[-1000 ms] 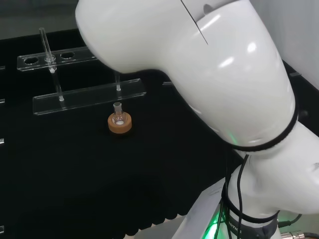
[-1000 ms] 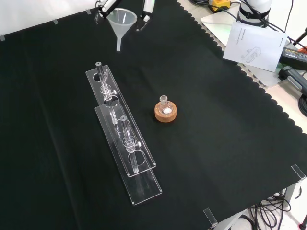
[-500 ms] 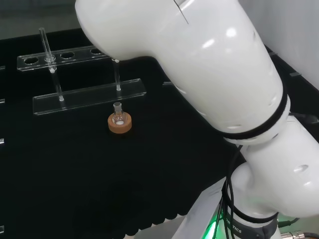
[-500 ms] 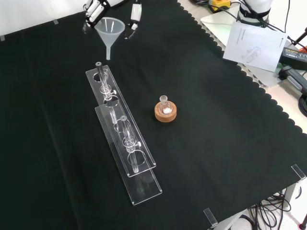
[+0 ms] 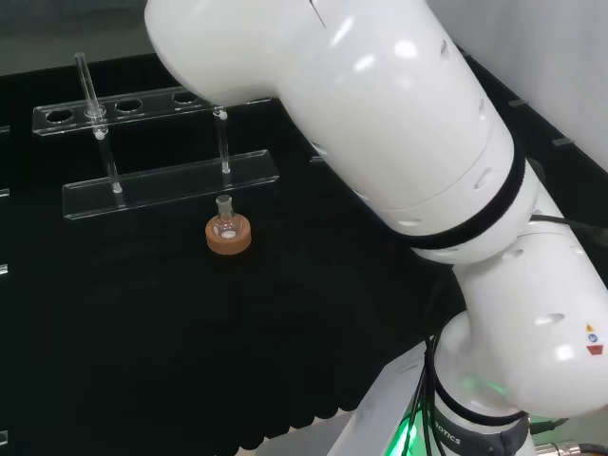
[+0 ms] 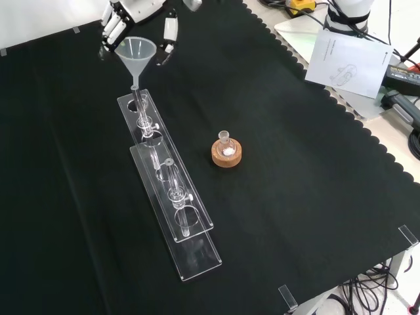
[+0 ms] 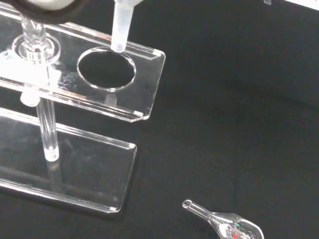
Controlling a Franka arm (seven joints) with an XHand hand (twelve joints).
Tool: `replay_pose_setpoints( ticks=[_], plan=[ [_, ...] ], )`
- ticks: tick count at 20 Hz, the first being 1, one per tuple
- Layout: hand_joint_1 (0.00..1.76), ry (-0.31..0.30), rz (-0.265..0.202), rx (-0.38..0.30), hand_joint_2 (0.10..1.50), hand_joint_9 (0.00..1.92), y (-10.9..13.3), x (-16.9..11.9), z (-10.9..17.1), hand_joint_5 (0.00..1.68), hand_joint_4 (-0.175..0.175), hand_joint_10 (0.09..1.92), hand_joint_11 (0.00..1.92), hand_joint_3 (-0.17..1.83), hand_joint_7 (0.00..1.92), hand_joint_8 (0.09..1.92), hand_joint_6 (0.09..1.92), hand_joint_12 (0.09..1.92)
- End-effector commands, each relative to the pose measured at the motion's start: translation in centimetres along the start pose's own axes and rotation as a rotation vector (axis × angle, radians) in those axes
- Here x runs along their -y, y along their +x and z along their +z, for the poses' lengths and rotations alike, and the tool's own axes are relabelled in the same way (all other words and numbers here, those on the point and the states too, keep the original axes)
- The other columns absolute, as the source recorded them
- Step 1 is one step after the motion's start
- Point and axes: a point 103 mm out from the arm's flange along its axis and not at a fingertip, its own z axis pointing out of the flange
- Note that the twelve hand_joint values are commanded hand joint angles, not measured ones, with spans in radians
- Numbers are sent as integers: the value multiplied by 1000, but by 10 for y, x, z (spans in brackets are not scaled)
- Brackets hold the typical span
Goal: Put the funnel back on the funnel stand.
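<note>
A clear funnel (image 6: 136,54) hangs upright, spout down, just above the stand's end hole. The stand (image 6: 172,197) is a long clear two-tier rack on black cloth

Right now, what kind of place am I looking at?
Probably a lab bench set up for chemistry handling: a clear funnel stand on black cloth, a funnel held in the robot's hand, and a small flask in a cork ring.

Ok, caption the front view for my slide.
Hand holds the funnel above the end hole of the clear funnel stand.
</note>
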Motion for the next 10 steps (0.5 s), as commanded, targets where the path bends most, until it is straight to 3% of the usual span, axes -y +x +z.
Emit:
replay_pose_setpoints(
  ticks=[1, 10],
  plan=[
    [784, 15, -19, -3, 797, 1021, 4, -19, 8, 561, -43, 421, 668, 512, 609, 672, 108, 1217],
    [785, 45, -21, 10, 797, 1021, 11, -26, 18, 569, -41, 422, 669, 512, 611, 672, 115, 1217]
  ],
)
